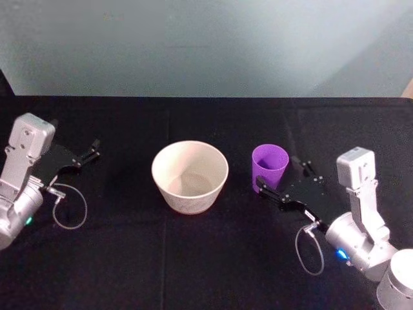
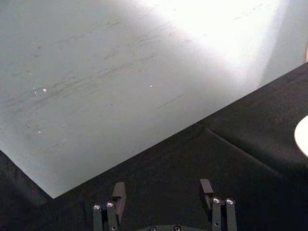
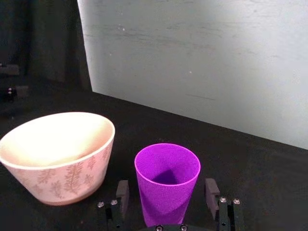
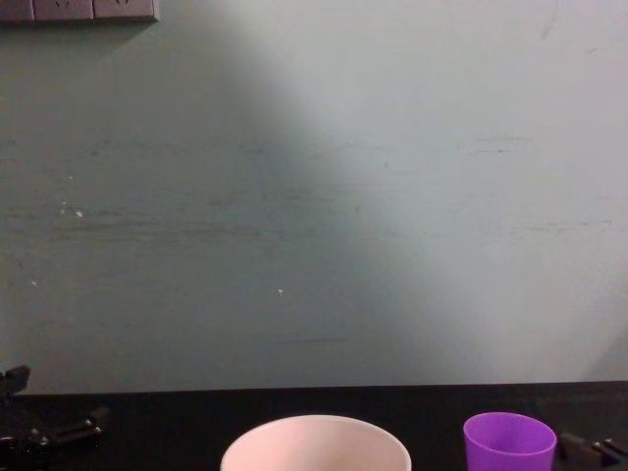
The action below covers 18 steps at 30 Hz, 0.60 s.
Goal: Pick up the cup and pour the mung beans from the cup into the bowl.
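Pale grey-green wall point(image 4: 314, 196) fills the far side of the room, scuffed with faint horizontal streaks and brighter toward the right, and a strip of wall sockets point(image 4: 78, 8) sits high on its left. Below it runs the bench point(image 1: 193, 258), covered in a black cloth with a few creases. The cloth reaches right back to the foot of the wall. Near the middle of the bench stands the bowl point(image 1: 187, 197), upright, wide and round with a smooth rim. It is creamy white inside, and its pinkish outer wall carries a faint print of leafy sprigs that shows in the right wrist view. The cup point(image 1: 268, 171) stands upright just to the right of the bowl, near it but not touching. It is a small, smooth, bright purple tumbler without a handle, tapering toward its base and far narrower than the bowl. What lies inside it cannot be made out. The right gripper point(image 3: 166, 192) has reached in from the near right with its fingers point(image 3: 122, 192) spread to either side of the cup's lower half, and a little gap shows on each side, so the cup is straddled rather than clamped. A thin cable loop point(image 1: 310, 248) hangs by that wrist. The left gripper point(image 2: 162, 188) hangs over the left of the bench, well apart from the bowl, its fingers parted with nothing between them.
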### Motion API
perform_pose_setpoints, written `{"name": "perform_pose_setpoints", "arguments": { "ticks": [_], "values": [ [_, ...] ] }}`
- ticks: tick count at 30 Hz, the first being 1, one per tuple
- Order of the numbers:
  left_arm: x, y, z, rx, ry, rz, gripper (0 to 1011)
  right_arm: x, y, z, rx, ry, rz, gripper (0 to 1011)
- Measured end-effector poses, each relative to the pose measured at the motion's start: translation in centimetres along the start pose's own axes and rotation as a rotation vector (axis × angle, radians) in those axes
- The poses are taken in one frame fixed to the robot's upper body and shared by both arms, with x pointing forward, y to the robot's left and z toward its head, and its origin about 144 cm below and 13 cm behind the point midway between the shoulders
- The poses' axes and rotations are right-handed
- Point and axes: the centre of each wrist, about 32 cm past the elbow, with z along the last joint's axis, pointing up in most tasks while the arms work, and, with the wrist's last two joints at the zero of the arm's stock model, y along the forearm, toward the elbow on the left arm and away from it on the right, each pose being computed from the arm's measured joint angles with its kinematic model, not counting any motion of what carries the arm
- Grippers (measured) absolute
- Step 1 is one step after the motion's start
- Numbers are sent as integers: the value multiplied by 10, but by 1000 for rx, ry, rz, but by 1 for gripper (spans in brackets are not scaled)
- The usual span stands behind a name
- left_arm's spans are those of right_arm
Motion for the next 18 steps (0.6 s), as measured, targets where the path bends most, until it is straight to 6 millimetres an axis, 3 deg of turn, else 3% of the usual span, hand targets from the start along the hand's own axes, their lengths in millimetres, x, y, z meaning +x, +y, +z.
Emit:
{"name": "perform_pose_setpoints", "arguments": {
  "ticks": [18],
  "values": [
    [0, 0, 0, 0, 0, 0, 1000, 5, 21, -5, 0, 52, 18, 1003]
  ]
}}
